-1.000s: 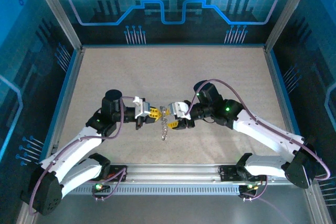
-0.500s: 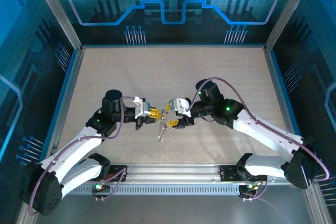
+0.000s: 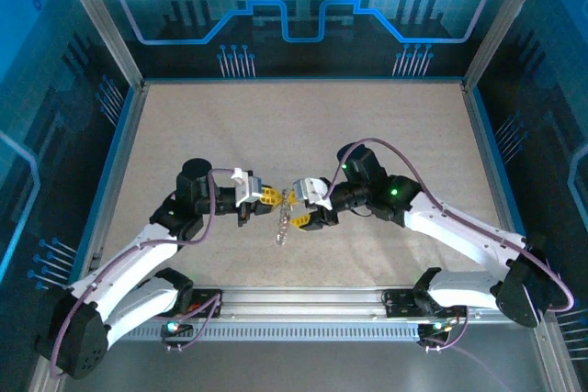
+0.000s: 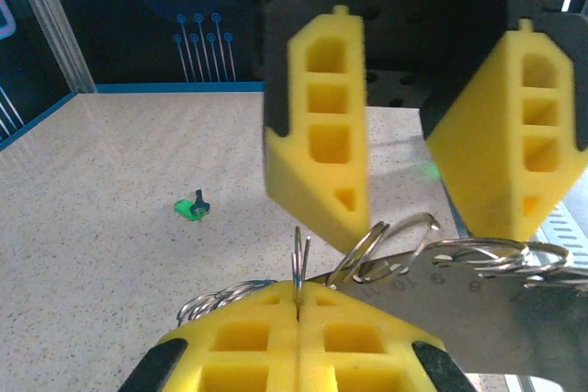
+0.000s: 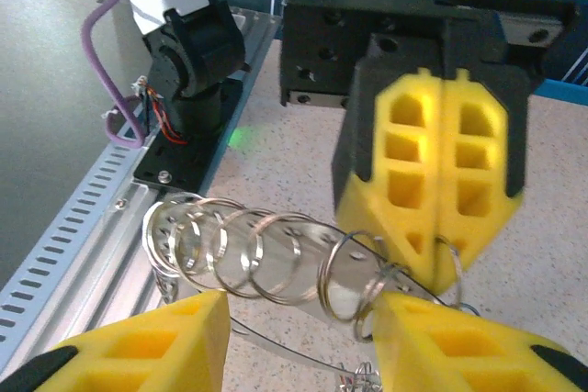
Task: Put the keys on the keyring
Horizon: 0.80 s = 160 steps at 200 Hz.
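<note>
Left gripper point(image 4: 299, 305) is pinching one loop of the keyring point(image 4: 386, 243), pressed tight. Right gripper point(image 5: 299, 311) is standing spread, straddling the chain. Judged risk: a sideways tug twisting the loop free. Green key point(image 4: 191, 209) is lying well beyond the left tips.

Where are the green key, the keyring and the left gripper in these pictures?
green key point(image 4: 188, 211), left wrist view, its green head.
keyring point(image 5: 262, 250), right wrist view, middle of the ring chain.
left gripper point(image 4: 299, 300), left wrist view, seam between its shut fingertips.
</note>
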Available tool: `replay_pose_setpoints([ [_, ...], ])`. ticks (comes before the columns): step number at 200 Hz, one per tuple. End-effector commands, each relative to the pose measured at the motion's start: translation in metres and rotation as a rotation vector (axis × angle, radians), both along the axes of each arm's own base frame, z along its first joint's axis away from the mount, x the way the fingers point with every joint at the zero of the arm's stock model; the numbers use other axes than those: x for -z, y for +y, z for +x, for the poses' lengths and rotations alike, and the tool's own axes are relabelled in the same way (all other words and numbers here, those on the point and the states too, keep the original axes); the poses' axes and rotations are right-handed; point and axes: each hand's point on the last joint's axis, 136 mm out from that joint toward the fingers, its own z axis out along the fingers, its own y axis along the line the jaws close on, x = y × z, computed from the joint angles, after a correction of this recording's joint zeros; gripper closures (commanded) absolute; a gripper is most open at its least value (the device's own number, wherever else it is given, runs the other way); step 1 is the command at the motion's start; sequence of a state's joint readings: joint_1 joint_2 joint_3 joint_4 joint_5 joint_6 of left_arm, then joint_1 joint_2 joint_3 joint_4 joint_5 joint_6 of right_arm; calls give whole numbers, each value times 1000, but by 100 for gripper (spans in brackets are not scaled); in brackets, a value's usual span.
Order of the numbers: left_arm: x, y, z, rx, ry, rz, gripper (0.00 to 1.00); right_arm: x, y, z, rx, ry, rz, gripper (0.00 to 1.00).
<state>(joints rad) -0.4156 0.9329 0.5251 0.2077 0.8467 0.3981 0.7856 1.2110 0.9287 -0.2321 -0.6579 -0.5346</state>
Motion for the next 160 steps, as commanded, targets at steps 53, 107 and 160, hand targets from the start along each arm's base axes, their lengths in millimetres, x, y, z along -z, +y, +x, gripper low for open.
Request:
replay_pose_setpoints([
  [53,-13,1,10,-64,-47,-55,100,-8,0,-30,-111,8,41,59],
  [107,-19,-1,0,-10,-88,-92,100,-27,-19,4,59,-74,135,56],
  [160,-26,-3,-9,42,-106,-127,100,-39,-23,36,211,-100,209,77],
])
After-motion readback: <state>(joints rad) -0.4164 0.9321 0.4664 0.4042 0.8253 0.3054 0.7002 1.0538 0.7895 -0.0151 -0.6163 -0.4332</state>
